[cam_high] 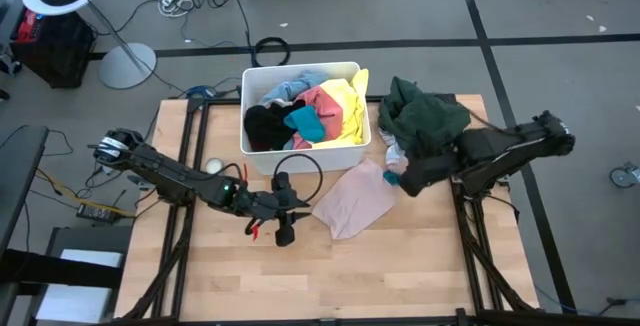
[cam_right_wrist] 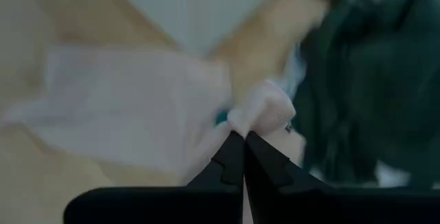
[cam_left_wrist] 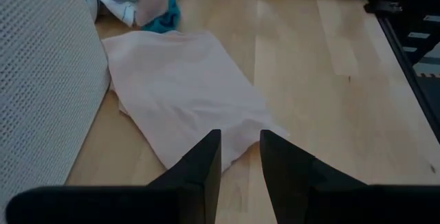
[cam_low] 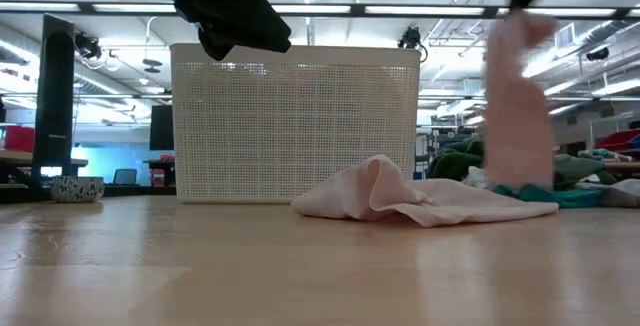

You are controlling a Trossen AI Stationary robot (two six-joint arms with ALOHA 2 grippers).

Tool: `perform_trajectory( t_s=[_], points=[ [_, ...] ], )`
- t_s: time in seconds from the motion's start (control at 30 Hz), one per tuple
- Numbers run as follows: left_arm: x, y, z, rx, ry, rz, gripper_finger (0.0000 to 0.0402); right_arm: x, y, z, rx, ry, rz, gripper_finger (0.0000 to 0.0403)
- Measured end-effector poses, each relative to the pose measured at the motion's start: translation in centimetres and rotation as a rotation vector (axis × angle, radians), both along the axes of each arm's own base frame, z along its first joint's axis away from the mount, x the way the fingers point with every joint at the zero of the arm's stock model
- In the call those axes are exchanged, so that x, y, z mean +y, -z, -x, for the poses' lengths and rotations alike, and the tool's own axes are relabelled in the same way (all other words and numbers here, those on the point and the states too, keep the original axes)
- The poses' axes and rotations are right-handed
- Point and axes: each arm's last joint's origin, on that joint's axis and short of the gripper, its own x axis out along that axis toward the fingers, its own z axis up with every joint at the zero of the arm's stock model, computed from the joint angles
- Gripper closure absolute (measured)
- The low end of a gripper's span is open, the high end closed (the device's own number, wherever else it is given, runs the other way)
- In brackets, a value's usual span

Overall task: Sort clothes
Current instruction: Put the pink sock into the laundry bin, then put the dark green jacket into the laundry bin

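While the right hand (cam_right_wrist: pixel 243 136) pinches pink cloth (cam_high: pixel 355 198), the bin (cam_high: pixel 300 156) holds clothes (cam_high: pixel 305 111).

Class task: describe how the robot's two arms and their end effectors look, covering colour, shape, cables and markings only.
Both arms are dark, jointed and slim. The left end effector has two flat, tapering black fingers, a small red part beside it and a green light on the arm. The right end effector has matching black fingers with stepped inner edges.

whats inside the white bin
In the white bin: black, teal, pink, yellow and light blue clothes, heaped. Anything beneath them is covered.
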Motion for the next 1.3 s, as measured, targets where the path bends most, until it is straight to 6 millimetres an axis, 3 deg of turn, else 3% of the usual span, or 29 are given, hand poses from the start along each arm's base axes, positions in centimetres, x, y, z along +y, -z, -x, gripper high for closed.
perform_trajectory(
  t_s=[0.4,0.57,0.7,0.97,1.13,1.3],
  points=[
    [0.0,0.1,0.0,0.009,0.000,-0.005,0.0296,-3.1,-11.6,-6.8,-0.348,-0.231,0.362,0.0403],
    [0.0,0.1,0.1,0.011,0.001,-0.006,0.0296,-5.5,-14.6,-9.7,-0.527,-0.315,0.473,0.0403],
    [0.0,0.2,0.1,0.018,0.000,-0.007,0.0296,-7.5,-14.5,-11.8,-0.564,-0.315,0.512,0.0397],
    [0.1,0.3,0.1,0.030,0.000,-0.011,0.0296,-11.1,-10.7,-14.5,-0.431,-0.262,0.362,0.0342],
    [0.1,0.3,0.2,0.039,0.000,-0.014,0.0296,-12.5,-10.5,-13.7,-0.421,-0.215,0.297,0.0277],
    [0.1,0.4,0.2,0.043,0.000,-0.015,0.0296,-12.5,-11.6,-10.9,-0.394,-0.191,0.289,0.0222]
  ],
)
